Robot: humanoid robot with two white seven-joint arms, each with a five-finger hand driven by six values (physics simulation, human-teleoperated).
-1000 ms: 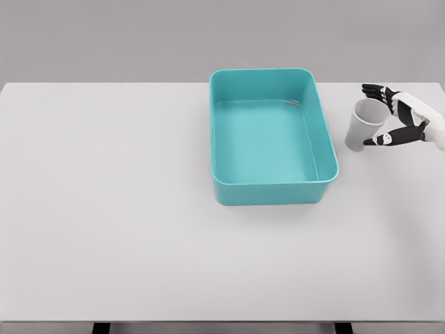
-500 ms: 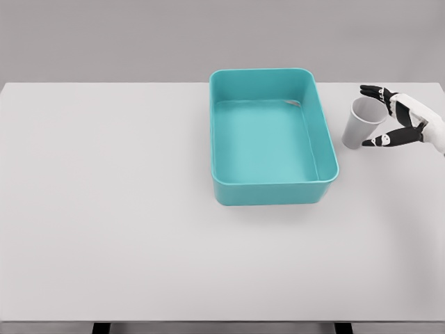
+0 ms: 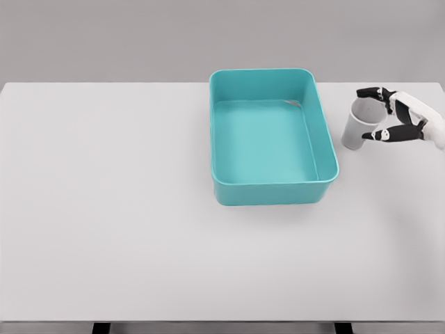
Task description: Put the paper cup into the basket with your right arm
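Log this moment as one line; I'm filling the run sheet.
phase: grasping | right hand: closing around paper cup | cup: tilted, right of basket | basket: empty

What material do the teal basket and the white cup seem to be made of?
The basket looks like moulded plastic: uniform teal colour, rounded corners, a smooth rolled rim and a soft sheen on the floor. The paper cup looks matte white and thin-walled, which fits paper, though a render cannot settle paper against plastic.

Bright even simulator light, faint soft shadows, sharp, no glare
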